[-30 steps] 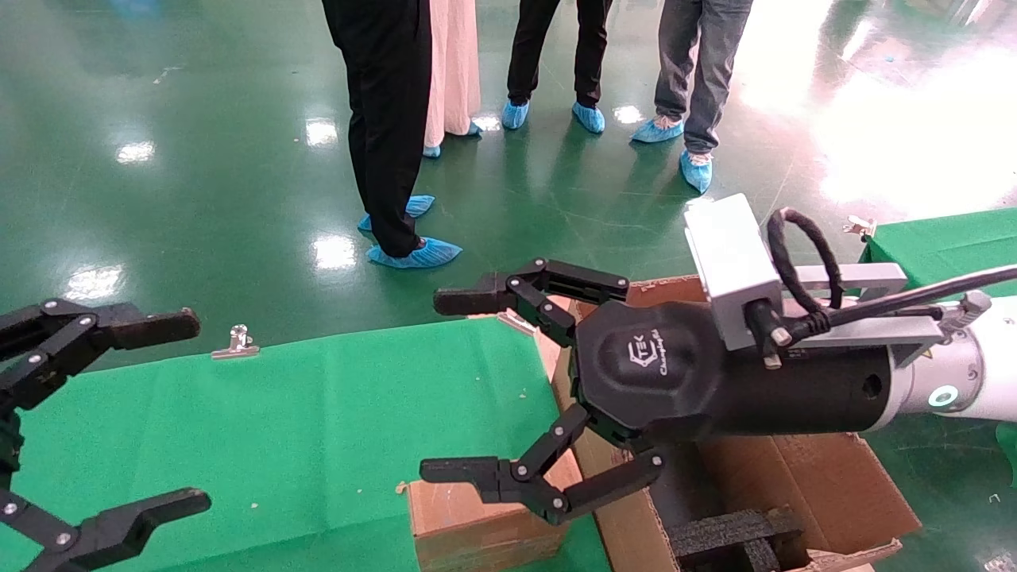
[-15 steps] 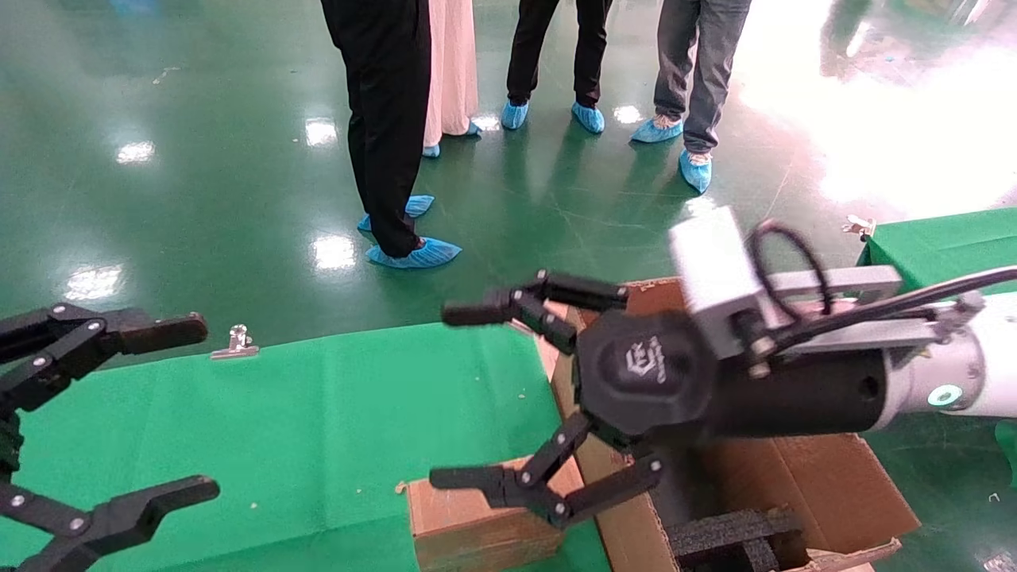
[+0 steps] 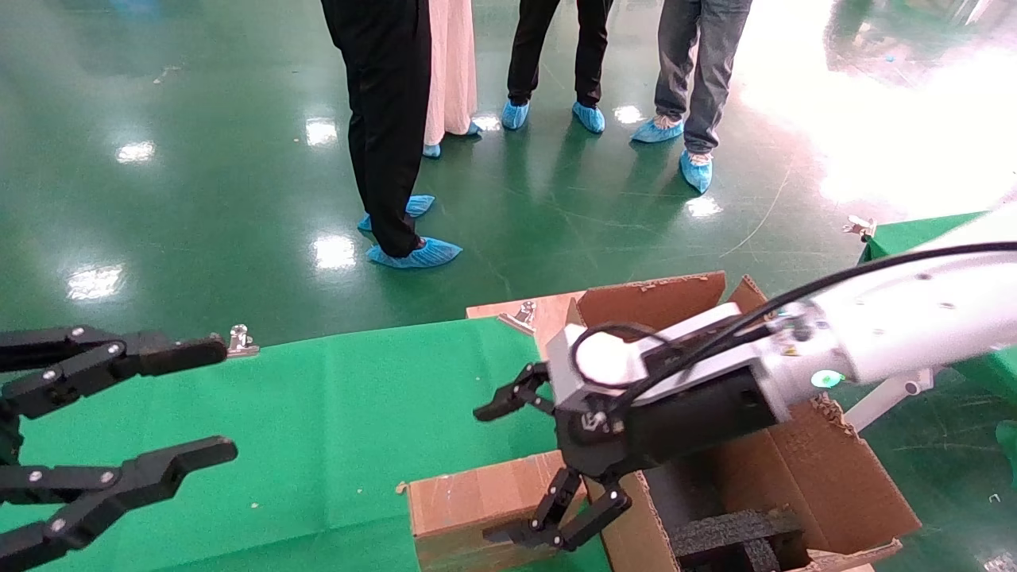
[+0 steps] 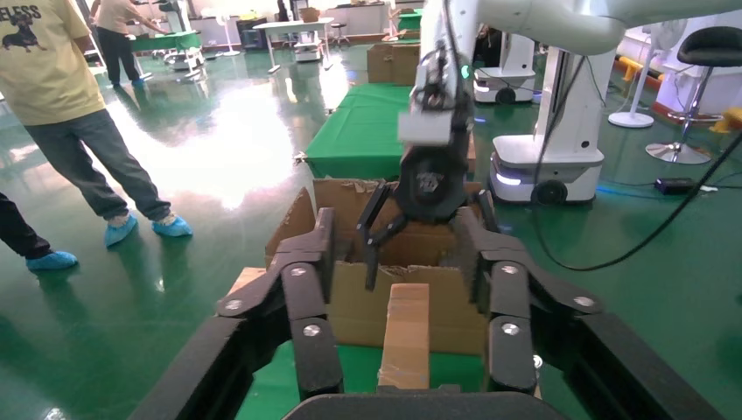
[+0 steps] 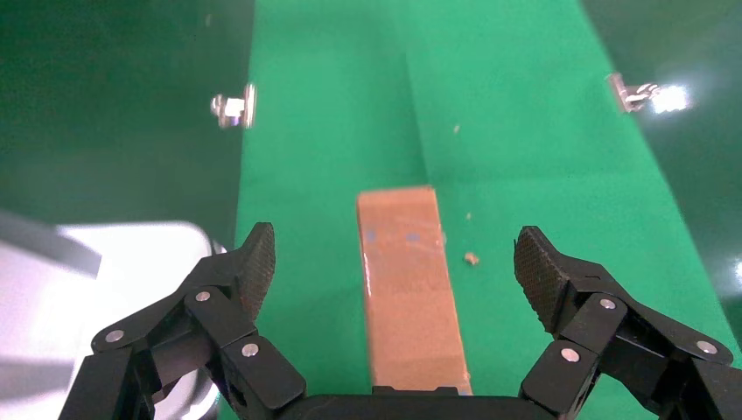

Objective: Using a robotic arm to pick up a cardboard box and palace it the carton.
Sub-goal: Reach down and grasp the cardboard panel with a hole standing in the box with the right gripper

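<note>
The small cardboard box (image 3: 469,499) stands on the green-covered table (image 3: 318,421), close against the carton's left wall. The robotic arm's right gripper (image 3: 520,473) points down over the box, open, with one finger on each side of it and touching nothing. In the right wrist view the box (image 5: 407,280) lies between the open fingertips of that gripper (image 5: 395,267). The carton (image 3: 834,477) stands open to the right, with black foam (image 3: 731,532) inside. My left gripper (image 3: 218,401) is partly closed and empty at the table's left. Its wrist view shows the box (image 4: 407,337) end on, before the carton (image 4: 350,302).
Several people in blue shoe covers (image 3: 413,253) stand on the shiny green floor beyond the table. Metal clips (image 3: 238,342) hold the cloth at the far edge. A second green table (image 3: 929,234) is at the right.
The right arm has swung down and turned, bringing its open gripper from level above the carton's edge to pointing down astride the small box. The left gripper has shifted slightly right.
</note>
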Tool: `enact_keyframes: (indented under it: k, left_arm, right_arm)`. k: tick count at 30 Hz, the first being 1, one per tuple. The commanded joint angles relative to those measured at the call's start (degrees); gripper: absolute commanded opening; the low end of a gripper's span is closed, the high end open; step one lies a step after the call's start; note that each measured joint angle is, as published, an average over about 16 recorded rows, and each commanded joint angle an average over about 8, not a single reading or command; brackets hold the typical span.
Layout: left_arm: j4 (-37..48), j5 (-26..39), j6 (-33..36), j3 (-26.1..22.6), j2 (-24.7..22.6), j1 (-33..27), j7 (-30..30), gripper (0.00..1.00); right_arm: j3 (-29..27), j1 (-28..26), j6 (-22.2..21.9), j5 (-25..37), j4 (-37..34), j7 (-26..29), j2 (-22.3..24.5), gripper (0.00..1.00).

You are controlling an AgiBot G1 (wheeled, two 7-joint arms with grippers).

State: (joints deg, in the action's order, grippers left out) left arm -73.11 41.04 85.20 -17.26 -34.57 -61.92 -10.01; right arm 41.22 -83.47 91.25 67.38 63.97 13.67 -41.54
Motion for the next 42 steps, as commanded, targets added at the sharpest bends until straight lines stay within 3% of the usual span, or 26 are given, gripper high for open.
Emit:
enact_keyframes:
  k: [1,11,21,22,29,30,32,34,40,42]
  left_arm:
    - [0.0,0.0,0.0,-0.01,0.0,0.0,0.0,0.0]
    - [0.0,-0.02,-0.01,-0.03,0.01,-0.01,0.01,0.0]
    - [0.0,-0.04,-0.02,-0.05,0.02,-0.01,0.03,0.0]
    - [0.0,-0.04,-0.02,-0.06,0.02,-0.01,0.03,0.05]
    - [0.0,-0.05,-0.03,-0.07,0.03,-0.01,0.04,0.92]
    - [0.0,-0.05,-0.03,-0.07,0.03,-0.01,0.04,1.0]
    - [0.01,-0.05,-0.04,-0.07,0.03,-0.01,0.04,1.0]
    - [0.01,-0.06,-0.04,-0.07,0.04,-0.01,0.04,1.0]
    - [0.01,-0.08,-0.05,-0.08,0.04,-0.01,0.04,1.0]
    - [0.01,-0.08,-0.05,-0.08,0.04,-0.01,0.04,1.0]
  right_arm:
    - [3.46,-2.56,0.03,1.87,-1.8,-1.09,-1.29,1.0]
    - [17.6,-11.62,0.0,5.67,-12.91,-7.9,-10.07,1.0]
    - [28.99,-17.38,-0.05,6.42,-21.48,-13.95,-17.21,1.0]
    - [29.94,-17.8,-0.07,6.41,-22.15,-14.51,-17.74,1.0]
    - [35.46,-20.27,-0.26,6.34,-25.7,-18.01,-20.41,1.0]
    - [36.05,-20.58,-0.3,6.32,-26.07,-18.39,-20.66,1.0]
    - [36.87,-21.04,-0.37,6.21,-26.67,-18.92,-21.0,1.0]
    - [37.31,-21.33,-0.41,6.14,-27.01,-19.17,-21.19,0.83]
    - [37.34,-21.39,-0.45,6.03,-27.03,-19.21,-21.19,0.08]
    - [37.15,-21.27,-0.45,6.03,-26.89,-19.12,-21.1,0.0]
